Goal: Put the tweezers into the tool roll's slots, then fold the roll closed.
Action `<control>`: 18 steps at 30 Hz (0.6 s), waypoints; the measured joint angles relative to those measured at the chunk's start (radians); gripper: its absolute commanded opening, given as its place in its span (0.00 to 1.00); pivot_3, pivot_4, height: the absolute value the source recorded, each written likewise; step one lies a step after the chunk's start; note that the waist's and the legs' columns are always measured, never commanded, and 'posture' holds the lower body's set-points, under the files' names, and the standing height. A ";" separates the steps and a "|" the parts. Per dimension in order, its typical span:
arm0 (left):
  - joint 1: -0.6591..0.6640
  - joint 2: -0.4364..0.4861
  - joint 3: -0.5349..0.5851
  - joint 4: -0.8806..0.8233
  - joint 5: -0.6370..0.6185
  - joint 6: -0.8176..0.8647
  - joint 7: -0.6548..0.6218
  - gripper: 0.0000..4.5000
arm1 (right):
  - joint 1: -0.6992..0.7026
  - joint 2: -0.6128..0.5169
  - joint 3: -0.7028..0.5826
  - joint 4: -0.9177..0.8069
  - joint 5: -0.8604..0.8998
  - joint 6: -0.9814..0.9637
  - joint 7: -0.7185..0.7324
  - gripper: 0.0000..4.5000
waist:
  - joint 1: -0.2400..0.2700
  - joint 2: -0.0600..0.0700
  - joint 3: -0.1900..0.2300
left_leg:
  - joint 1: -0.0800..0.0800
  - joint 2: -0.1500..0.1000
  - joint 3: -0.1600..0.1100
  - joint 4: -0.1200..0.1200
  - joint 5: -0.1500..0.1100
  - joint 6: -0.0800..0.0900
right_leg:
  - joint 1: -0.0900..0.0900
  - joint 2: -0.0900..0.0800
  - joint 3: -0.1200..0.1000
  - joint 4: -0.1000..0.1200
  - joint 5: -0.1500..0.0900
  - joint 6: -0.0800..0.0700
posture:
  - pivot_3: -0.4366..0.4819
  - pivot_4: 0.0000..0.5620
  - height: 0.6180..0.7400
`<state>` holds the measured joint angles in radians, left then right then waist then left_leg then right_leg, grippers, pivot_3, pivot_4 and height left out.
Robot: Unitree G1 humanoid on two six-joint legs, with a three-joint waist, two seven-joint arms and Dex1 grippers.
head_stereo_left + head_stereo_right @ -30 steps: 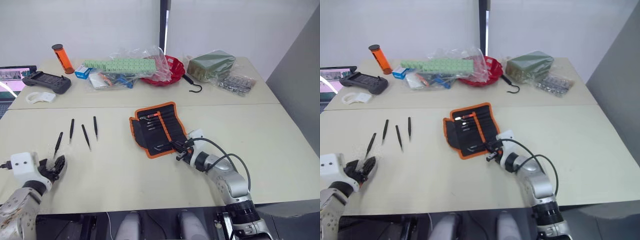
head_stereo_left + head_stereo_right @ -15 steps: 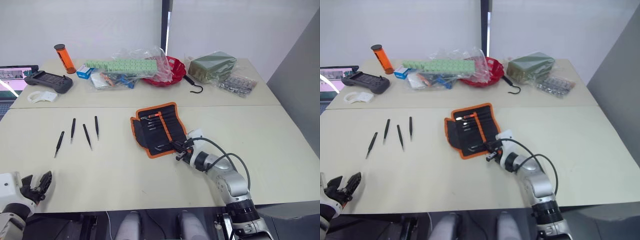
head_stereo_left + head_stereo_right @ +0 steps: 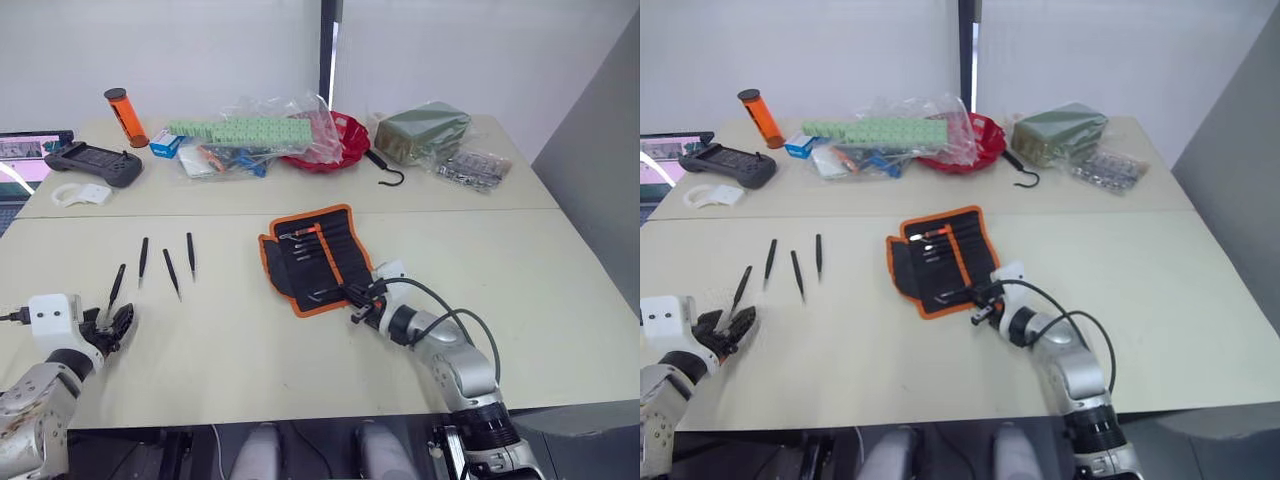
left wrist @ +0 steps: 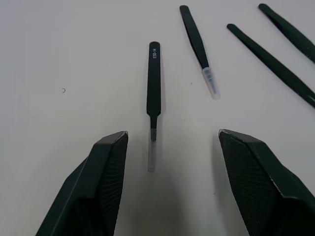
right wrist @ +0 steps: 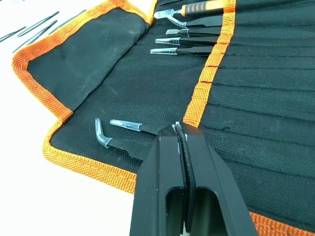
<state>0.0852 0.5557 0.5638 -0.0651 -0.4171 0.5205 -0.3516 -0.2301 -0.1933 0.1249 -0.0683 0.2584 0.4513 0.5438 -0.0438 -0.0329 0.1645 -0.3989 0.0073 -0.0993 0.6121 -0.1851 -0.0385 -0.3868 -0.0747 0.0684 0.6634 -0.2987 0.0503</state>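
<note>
The tool roll (image 3: pixel 320 258) lies open mid-table, black with orange edging. Several tweezers (image 5: pixel 197 34) sit in its slots (image 5: pixel 256 98), capped tips out past the orange strip (image 5: pixel 209 73). My right gripper (image 3: pixel 356 296) is shut at the roll's near edge. Its tip (image 5: pixel 178 129) rests by a straight tweezers (image 5: pixel 125 125) and a bent-tipped one (image 5: pixel 106 137); I cannot tell if it pinches either. Several loose tweezers (image 3: pixel 172 272) lie at the left. My left gripper (image 4: pixel 172 135) is open just short of the leftmost tweezers (image 4: pixel 153 86), low over the table (image 3: pixel 112 322).
Along the back stand an orange cylinder (image 3: pixel 125 117), a black controller (image 3: pixel 90 165), plastic bags with green parts (image 3: pixel 250 135), a red bowl (image 3: pixel 335 140), a black hook (image 3: pixel 388 172) and a dark green packet (image 3: pixel 422 130). A white ring piece (image 3: pixel 82 194) lies at far left.
My left gripper dropped back toward the table's front edge, then came forward again to just behind the leftmost tweezers. The right gripper and the roll have stayed put.
</note>
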 measured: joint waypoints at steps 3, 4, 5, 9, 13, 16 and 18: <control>-0.032 0.004 -0.007 0.043 0.020 -0.015 0.000 0.70 | 0.002 0.000 -0.001 -0.004 0.000 0.002 -0.005 0.00 | 0.000 0.000 0.000 | 0.000 0.000 0.000 0.000 0.000 0.000 | 0.000 0.000 0.000 0.000 0.000 0.000 | 0.48 0.27 1.00; -0.042 0.005 -0.014 0.053 0.026 -0.020 -0.001 0.70 | 0.003 0.000 -0.001 -0.005 0.000 0.002 -0.006 0.00 | 0.001 0.000 0.000 | 0.000 0.000 0.000 0.000 0.000 0.000 | 0.000 0.000 0.000 0.000 0.000 0.000 | 0.48 0.27 1.00; -0.050 0.008 -0.018 0.062 0.029 -0.022 -0.003 0.70 | 0.004 0.000 -0.001 -0.006 0.000 0.002 -0.007 0.00 | 0.002 0.000 0.000 | 0.000 0.000 0.000 0.000 0.000 0.000 | 0.000 0.000 0.000 0.000 0.000 0.000 | 0.48 0.27 1.00; -0.074 0.015 -0.034 0.091 0.046 -0.038 -0.014 0.57 | 0.005 -0.002 -0.001 -0.006 0.000 0.002 -0.009 0.00 | 0.004 0.000 0.000 | 0.000 0.000 0.000 0.000 0.000 0.000 | 0.000 0.000 0.000 0.000 0.000 0.000 | 0.48 0.27 1.00; -0.086 0.018 -0.043 0.110 0.061 -0.057 -0.019 0.29 | 0.005 -0.002 -0.001 -0.006 0.000 0.002 -0.009 0.00 | 0.003 0.000 0.000 | 0.001 0.000 0.000 0.000 0.000 0.000 | 0.000 0.000 0.000 0.000 0.000 0.000 | 0.48 0.27 1.00; -0.086 0.018 -0.040 0.118 0.062 -0.065 -0.019 0.06 | 0.005 -0.004 -0.001 -0.007 0.000 0.002 -0.008 0.00 | 0.003 0.000 0.000 | 0.001 0.000 0.000 0.000 0.000 0.000 | 0.000 -0.001 0.000 0.000 0.000 0.000 | 0.48 0.27 1.00; -0.086 0.018 -0.037 0.118 0.062 -0.069 -0.019 0.00 | 0.004 -0.005 0.000 -0.007 0.000 0.002 -0.008 0.00 | 0.004 0.000 0.000 | 0.001 0.000 0.000 0.000 0.000 0.000 | 0.000 -0.001 0.000 0.000 0.000 0.000 | 0.48 0.27 1.00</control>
<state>-0.0011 0.5735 0.5265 0.0533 -0.3556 0.4517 -0.3707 -0.2257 -0.1985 0.1246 -0.0749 0.2583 0.4530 0.5361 -0.0401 -0.0327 0.1645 -0.3983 0.0071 -0.0994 0.6121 -0.1850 -0.0385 -0.3864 -0.0752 0.0684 0.6638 -0.2987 0.0504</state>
